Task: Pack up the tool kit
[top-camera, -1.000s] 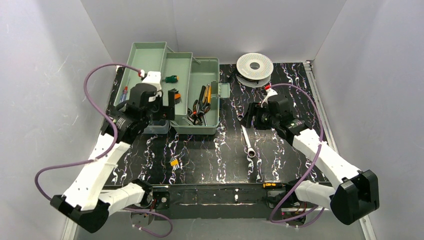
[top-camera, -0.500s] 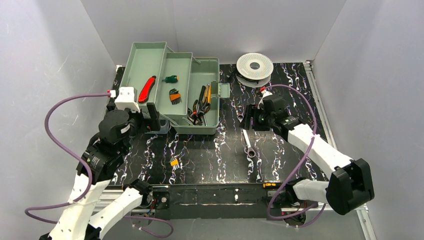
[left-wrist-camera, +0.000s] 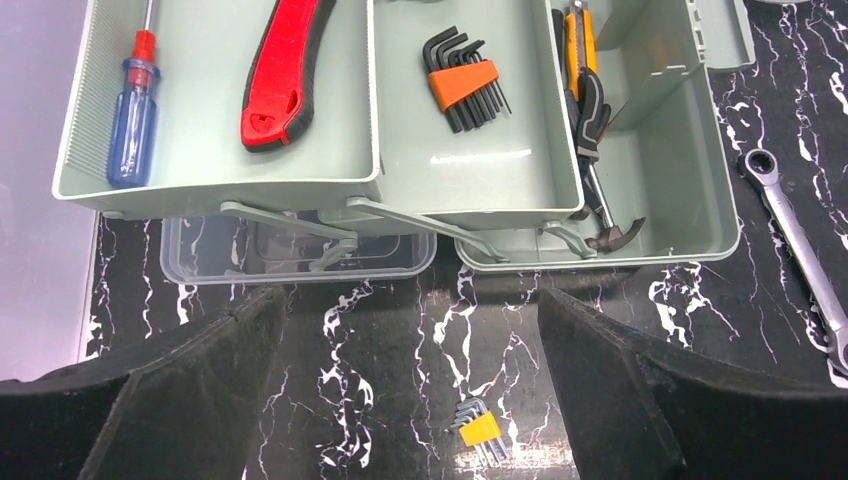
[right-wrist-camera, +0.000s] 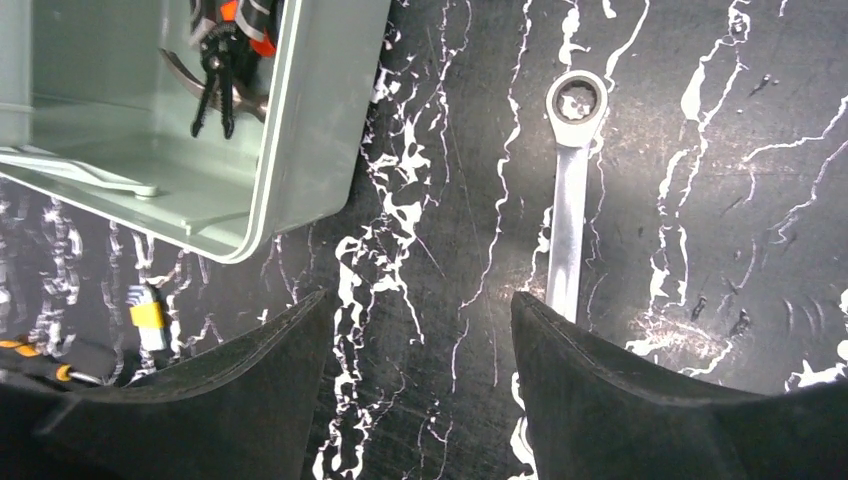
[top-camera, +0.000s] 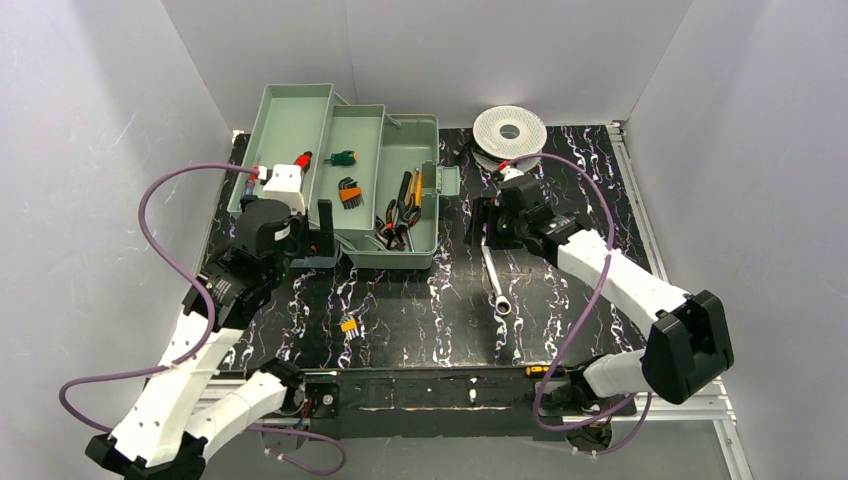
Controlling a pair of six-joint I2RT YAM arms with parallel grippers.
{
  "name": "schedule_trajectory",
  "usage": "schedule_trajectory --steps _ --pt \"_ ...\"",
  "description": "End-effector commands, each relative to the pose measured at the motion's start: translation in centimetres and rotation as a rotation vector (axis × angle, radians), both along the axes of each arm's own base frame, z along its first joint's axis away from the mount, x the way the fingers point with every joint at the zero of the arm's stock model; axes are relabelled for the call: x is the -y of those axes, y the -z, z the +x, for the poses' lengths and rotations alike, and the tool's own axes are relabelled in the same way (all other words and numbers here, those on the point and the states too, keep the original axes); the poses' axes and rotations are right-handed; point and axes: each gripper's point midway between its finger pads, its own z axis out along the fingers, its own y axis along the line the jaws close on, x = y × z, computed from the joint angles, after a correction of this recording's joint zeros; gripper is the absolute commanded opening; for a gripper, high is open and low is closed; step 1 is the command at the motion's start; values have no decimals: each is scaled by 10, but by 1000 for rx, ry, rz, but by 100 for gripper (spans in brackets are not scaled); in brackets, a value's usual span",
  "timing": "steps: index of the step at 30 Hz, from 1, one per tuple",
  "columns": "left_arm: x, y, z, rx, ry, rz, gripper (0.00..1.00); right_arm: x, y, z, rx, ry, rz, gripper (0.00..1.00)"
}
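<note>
Since the wrench runs near-to-far, slightly right under the spread, empty right fingers, that arm's nearer.

The wrench is cut off by the left wrist view's right edge

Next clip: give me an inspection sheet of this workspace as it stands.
Surface: black marbled table.
Job's things: toolbox open, trays fanned out, holding red-handled tool, blue screwdriver, orange hex keys; ratchet wrench and yellow hex keys loose on the table.
Clutter: white spool at the back.
Grippers: left gripper open, empty, facing the toolbox; right gripper open, empty, by the wrench.
Cables: purple cables loop off both wrists.
Surroundings: plain grey walls.
</note>
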Motion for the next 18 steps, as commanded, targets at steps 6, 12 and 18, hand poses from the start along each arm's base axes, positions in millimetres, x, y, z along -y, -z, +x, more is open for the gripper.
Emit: schedule_trajectory --steps 6,12,18 --pt "25 9 -21 -75 85 -161 98 -26 -12 -56 120 -56 -183 74" --pt "29 63 -54 -337 -44 -262 98 -36 -9 -81 128 -48 -207 76" --pt "19 103 -91 -450 -234 -198 98 -32 -6 -75 143 -1 -223 76"
